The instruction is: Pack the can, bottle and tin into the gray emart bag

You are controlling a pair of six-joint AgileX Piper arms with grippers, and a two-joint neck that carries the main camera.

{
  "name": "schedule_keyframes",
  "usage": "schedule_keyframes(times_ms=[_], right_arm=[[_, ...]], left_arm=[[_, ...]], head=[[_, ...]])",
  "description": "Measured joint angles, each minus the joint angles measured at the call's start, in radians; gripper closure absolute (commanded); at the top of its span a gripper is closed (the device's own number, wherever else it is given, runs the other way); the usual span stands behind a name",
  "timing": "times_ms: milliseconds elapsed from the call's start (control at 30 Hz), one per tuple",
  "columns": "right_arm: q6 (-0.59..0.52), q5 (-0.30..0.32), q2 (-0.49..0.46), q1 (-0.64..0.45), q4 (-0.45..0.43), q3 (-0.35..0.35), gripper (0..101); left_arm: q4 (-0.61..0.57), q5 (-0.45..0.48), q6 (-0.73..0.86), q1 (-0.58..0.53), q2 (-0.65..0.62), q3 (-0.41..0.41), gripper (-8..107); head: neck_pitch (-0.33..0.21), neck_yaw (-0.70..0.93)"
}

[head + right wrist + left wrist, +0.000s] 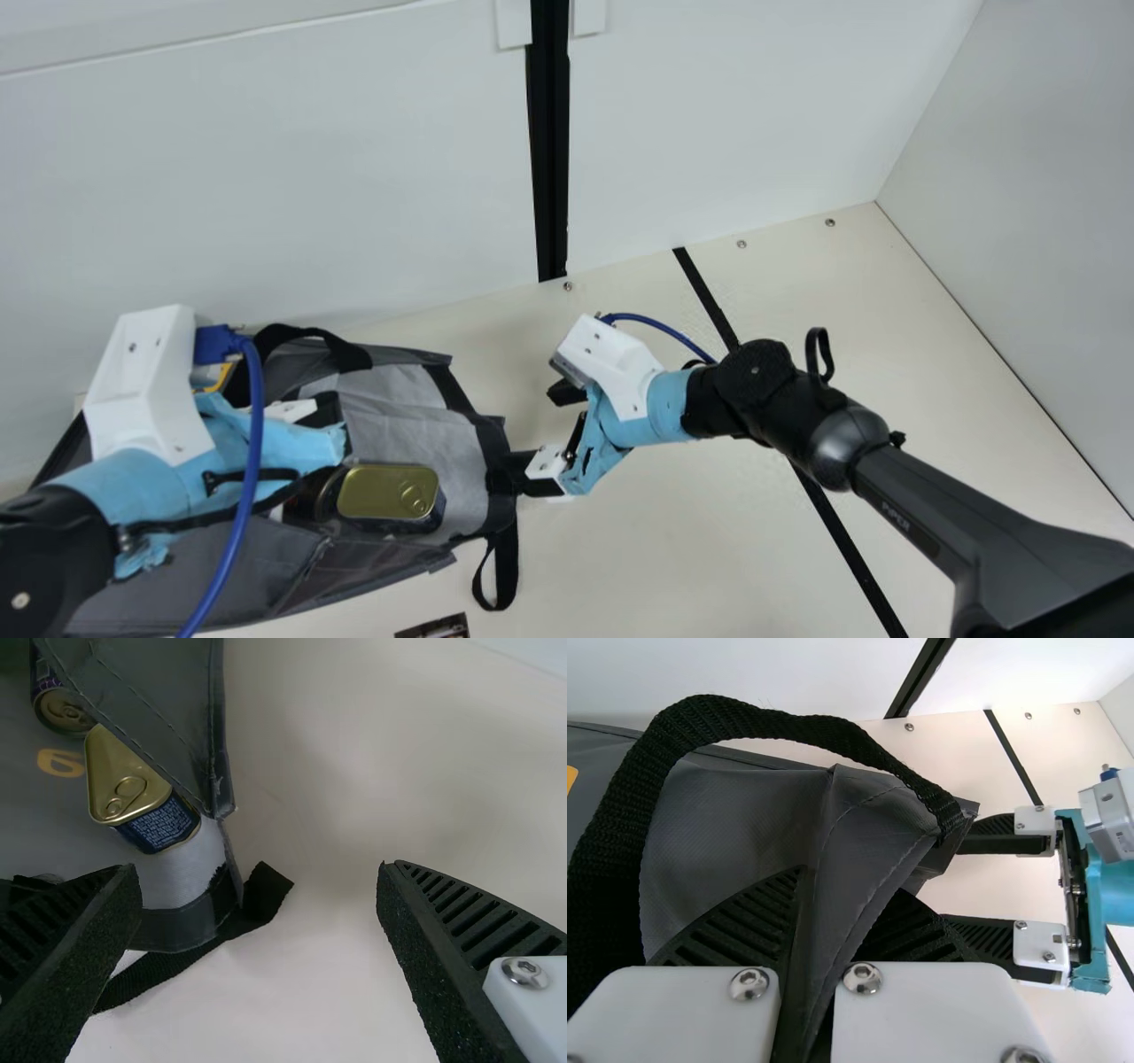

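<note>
Left arm (53, 540): stretched over bag (407, 427); left gripper (328, 415) clamped on a fold of its cloth. Right arm (895, 496): slants down to bag's end; right gripper (524, 431) spread open. Tin (372, 492): in bag, lid up, long axis and ring (414, 498) end toward right fingers. Can (66, 713): past tin from them.

Gray bag (416, 439), edged in black, with an orange-yellow mark (60, 763) and black handles (507, 563). Within the bag: tin (388, 493), lid gold, wall navy with pale lettering; can (42, 678), wall purple. Around the bag: table (638, 549), cream, black-striped.
</note>
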Motion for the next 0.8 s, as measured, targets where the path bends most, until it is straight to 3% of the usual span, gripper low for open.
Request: schedule_keyframes(times_ms=[800], right_arm=[[-0.053, -0.008, 0.159, 0.093, 0.143, -0.073, 10]], left_arm=[[0.000, 0.000, 0.000, 0.000, 0.000, 0.000, 89]], head=[[0.000, -0.002]])
